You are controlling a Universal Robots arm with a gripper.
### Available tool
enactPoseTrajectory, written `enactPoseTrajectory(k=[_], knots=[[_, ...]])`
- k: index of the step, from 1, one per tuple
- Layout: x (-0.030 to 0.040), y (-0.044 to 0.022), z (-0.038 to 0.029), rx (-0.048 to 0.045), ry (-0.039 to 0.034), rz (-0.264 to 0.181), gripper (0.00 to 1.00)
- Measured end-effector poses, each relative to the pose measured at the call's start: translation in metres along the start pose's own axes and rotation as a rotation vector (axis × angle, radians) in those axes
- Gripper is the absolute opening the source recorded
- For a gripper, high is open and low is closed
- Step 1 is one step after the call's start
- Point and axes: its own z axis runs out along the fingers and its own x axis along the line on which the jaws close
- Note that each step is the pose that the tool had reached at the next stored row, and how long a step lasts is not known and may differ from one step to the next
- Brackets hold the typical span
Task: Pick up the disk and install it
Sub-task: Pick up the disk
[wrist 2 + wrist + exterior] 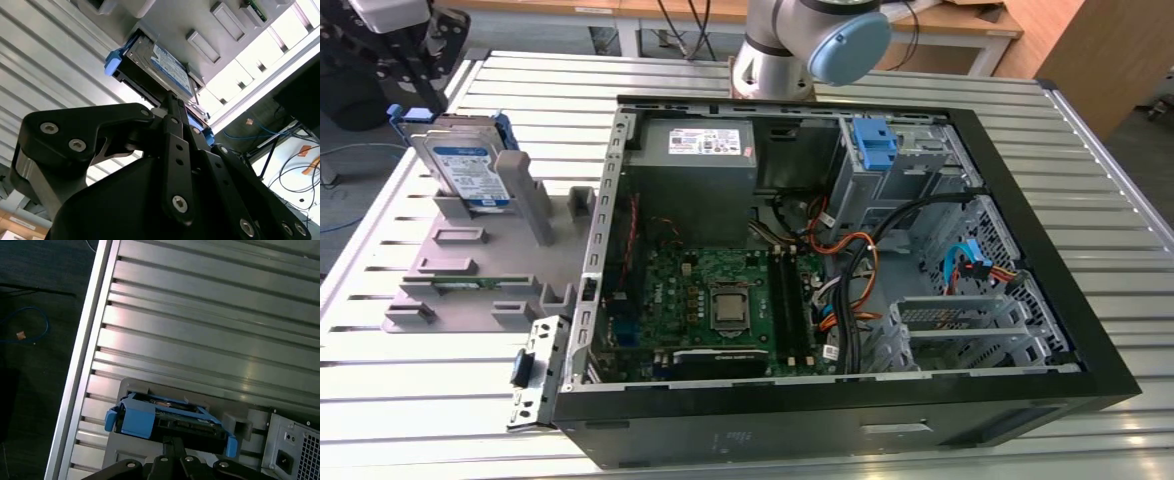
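The disk stands on edge in a grey holder at the exterior view's left, beside the open computer case. It is silver with a white-and-blue label and blue side rails. Both wrist views show it too: its label side in the second, its blue-railed top edge in the first. My gripper hangs just above the disk's top edge. Its black fingers meet at a point close to that edge, shut with nothing between them.
Inside the case lie the motherboard, a grey power-supply box and a drive cage with an upright blue latch. Loose cables cross the case. The holder also carries a green memory stick. The ribbed metal table ends near the holder.
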Motion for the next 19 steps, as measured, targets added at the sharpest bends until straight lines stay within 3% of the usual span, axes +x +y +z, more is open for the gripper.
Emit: enactPoseTrajectory(k=[6, 19], knots=[[0.0000, 0.0000, 0.0000, -0.0017, 0.0011, -0.062, 0.11], [0.0000, 0.0000, 0.0001, -0.0076, 0.0050, -0.279, 0.11]])
